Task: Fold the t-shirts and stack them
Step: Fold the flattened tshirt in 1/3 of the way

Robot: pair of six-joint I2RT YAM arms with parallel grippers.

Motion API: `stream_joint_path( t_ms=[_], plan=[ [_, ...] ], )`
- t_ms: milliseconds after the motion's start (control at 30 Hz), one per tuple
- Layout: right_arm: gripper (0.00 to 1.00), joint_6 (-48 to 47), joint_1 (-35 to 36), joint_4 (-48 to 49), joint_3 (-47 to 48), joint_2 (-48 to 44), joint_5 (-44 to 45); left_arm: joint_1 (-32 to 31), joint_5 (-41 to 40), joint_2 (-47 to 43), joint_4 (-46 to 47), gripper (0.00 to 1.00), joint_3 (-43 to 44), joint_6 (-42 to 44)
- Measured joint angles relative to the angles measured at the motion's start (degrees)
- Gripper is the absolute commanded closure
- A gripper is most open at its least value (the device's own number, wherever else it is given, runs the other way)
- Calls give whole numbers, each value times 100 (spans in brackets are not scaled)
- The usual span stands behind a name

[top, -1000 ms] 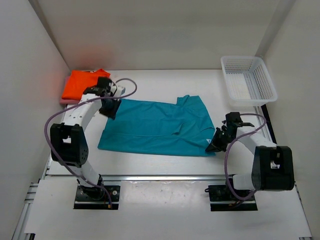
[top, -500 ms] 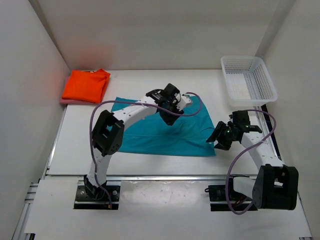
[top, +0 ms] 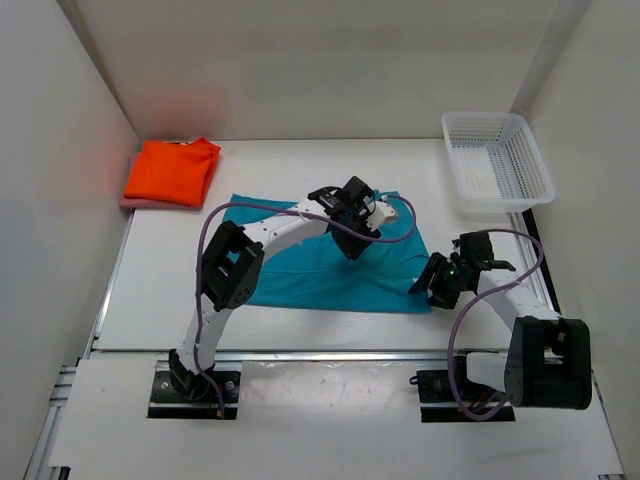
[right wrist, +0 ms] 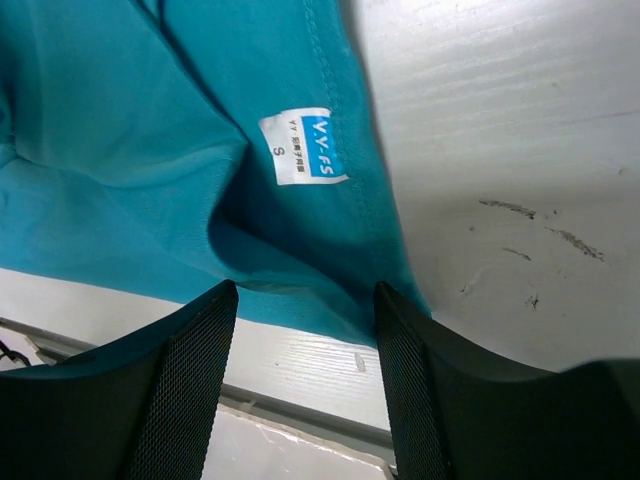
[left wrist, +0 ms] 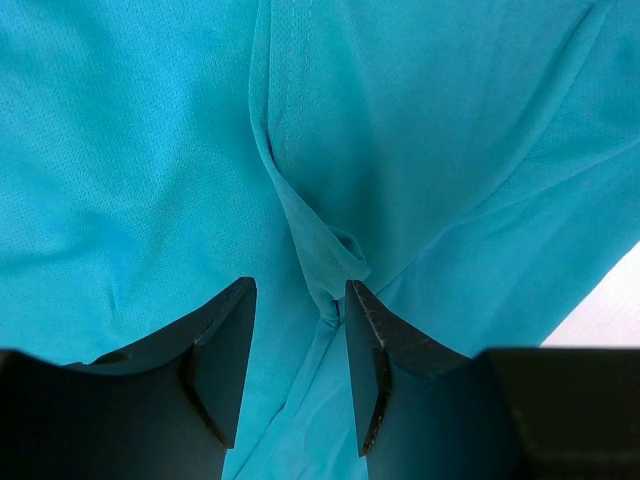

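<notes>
A teal-blue t-shirt lies spread flat in the middle of the table. My left gripper hovers open over its far right part. In the left wrist view the left gripper straddles a raised pleat of teal cloth without pinching it. My right gripper is open at the shirt's near right corner. In the right wrist view the right gripper has the corner's edge between its fingers, below the white neck label. A folded orange t-shirt rests on a pink t-shirt at the far left.
A white lattice basket stands at the far right corner. White walls close in the table on three sides. The left arm's links and cable arch over the teal shirt's left half. The table's near edge runs just below the right gripper.
The left arm has swung from the shirt's far left corner across to its far right part. The right gripper has opened, letting go of the near right corner.
</notes>
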Motion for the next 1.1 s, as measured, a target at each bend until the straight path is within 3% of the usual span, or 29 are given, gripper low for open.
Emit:
stream_joint_path(
  t_ms=[267, 467, 567, 667, 733, 833, 1000, 1100],
  plan=[
    [37, -50, 2, 326, -72, 278, -168, -39, 249, 96, -140, 41, 0, 7],
    [40, -79, 0, 415, -72, 306, -251, -153, 328, 103, -232, 42, 0, 50],
    [46, -96, 0, 424, -72, 337, -251, -212, 129, 157, -127, 52, -2, 24],
    [77, -125, 0, 431, -72, 365, -269, -232, -160, 256, 0, 66, -13, -24],
    [86, -116, 0, 417, -72, 374, -297, -210, -352, 332, 37, 76, -26, -20],
    [86, -90, 0, 393, -72, 363, -319, -164, -564, 426, 111, 87, -107, -2],
    [84, -83, 0, 247, -131, 68, -372, -109, -686, 457, 179, 94, -111, -76],
    [96, -92, 0, 94, -203, -219, -448, -94, -772, 463, 181, 95, -90, -153]
  ],
)
